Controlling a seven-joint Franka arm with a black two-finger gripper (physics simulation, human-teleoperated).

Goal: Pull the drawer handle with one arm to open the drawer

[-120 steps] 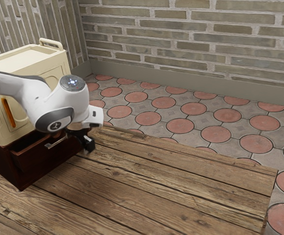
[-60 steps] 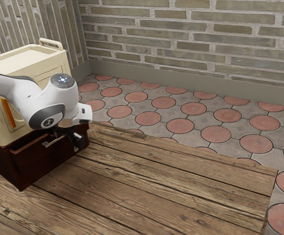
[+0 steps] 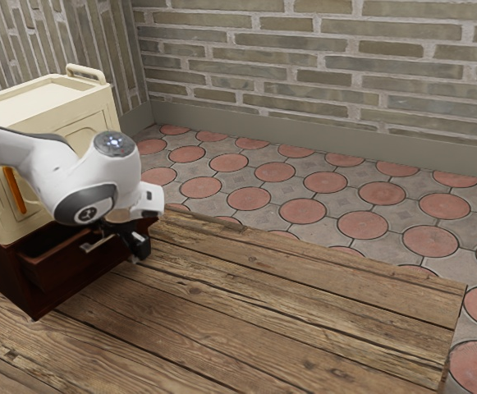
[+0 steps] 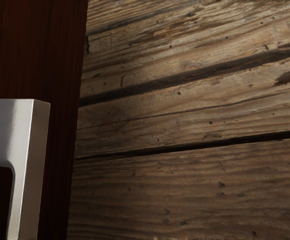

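Drawer handle and gripper, with clock directions read on the exterior view, twelve toward its upper edge. The metal drawer handle (image 3: 97,243) lies at nine o'clock from the black gripper (image 3: 139,248), just beside it; whether the two touch cannot be determined. Whether the gripper is open, closed or holding the handle also cannot be told. In the wrist view, a squared corner of the handle stands against dark reddish wood, with planks beyond the wood's edge. The handle is mounted on the drawer front (image 3: 70,268), and the drawer is partly open, a dark gap showing behind that front. The drawer belongs to a low dark cabinet (image 3: 4,275). Above it, toward ten o'clock from the gripper, rests a cream cabinet (image 3: 41,94) with an orange handle (image 3: 15,190) and a raised rail (image 3: 86,73). The white arm (image 3: 53,168) crosses in front of both cabinets, covering part of each. Wooden planks (image 3: 304,295) extend from three to seven o'clock; round red floor tiles (image 3: 361,225) lie toward two, and a brick wall (image 3: 304,57) rises toward one.
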